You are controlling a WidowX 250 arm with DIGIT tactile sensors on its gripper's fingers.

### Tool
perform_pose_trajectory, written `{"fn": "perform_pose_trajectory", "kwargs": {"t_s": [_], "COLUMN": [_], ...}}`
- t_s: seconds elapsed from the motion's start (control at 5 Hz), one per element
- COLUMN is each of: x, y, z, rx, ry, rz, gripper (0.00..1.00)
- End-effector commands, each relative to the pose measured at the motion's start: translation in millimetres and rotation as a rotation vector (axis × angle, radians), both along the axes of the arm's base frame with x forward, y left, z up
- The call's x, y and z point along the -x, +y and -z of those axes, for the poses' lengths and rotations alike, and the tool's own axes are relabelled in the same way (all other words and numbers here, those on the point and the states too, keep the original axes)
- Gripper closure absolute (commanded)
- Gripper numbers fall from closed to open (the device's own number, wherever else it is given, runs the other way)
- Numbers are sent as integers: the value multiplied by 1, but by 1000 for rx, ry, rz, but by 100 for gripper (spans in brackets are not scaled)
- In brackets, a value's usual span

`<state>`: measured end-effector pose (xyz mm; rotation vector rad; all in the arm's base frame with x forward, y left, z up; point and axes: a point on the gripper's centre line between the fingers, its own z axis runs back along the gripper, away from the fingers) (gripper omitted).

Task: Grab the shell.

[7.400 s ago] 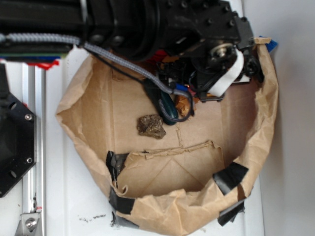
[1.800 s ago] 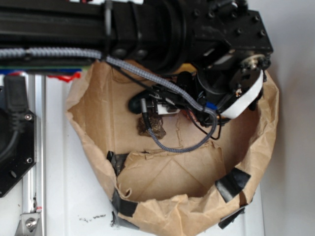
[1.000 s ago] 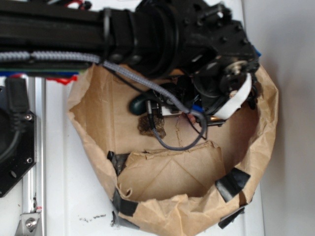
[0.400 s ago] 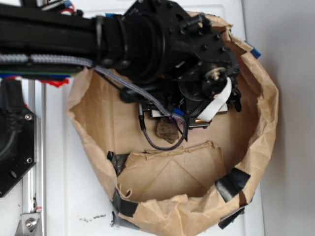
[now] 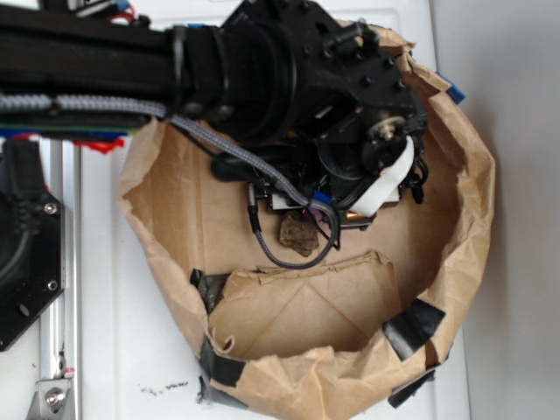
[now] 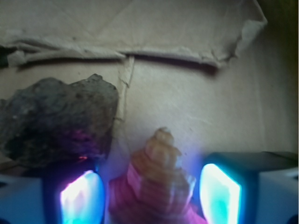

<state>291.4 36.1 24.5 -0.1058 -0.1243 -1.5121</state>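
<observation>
In the wrist view the orange-tan ribbed shell (image 6: 156, 179) lies on the bag floor between my two glowing finger pads, spire pointing away from the camera. My gripper (image 6: 149, 193) is open around it. The left pad (image 6: 80, 196) and right pad (image 6: 219, 189) each stand a small gap away from the shell. In the exterior view the gripper and the grey cable hide most of the shell.
A brown-grey lumpy rock (image 6: 56, 119) lies just beyond the left finger and also shows in the exterior view (image 5: 297, 234). A dark rounded object (image 5: 229, 166) lies by the arm's cable. Brown paper bag walls (image 5: 477, 201) ring the area, and a raised paper fold (image 6: 140, 51) crosses ahead.
Over the last second the wrist shifted left and toward the bag's back wall. The rock now lies further right than before. Almost nothing moved in the last half second.
</observation>
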Motion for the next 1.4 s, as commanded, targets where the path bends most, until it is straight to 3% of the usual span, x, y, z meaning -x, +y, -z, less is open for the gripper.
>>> {"fn": "perform_pose_trajectory", "kwargs": {"t_s": [0.0, 0.2, 0.4, 0.6, 0.8, 1.0, 1.2], "x": [-6, -3, 1, 12, 4, 2, 11], "y": [1, -12, -29, -27, -29, -18, -12], "z": [-31, -54, -100, -152, -174, -196, -203], "rx": [12, 22, 82, 157, 113, 26, -28], "ry": [-69, -117, -148, -143, -181, -200, -168], "rz": [3, -20, -146, -360, -606, -809, -1024], "gripper": [100, 100, 100, 100, 100, 100, 100]}}
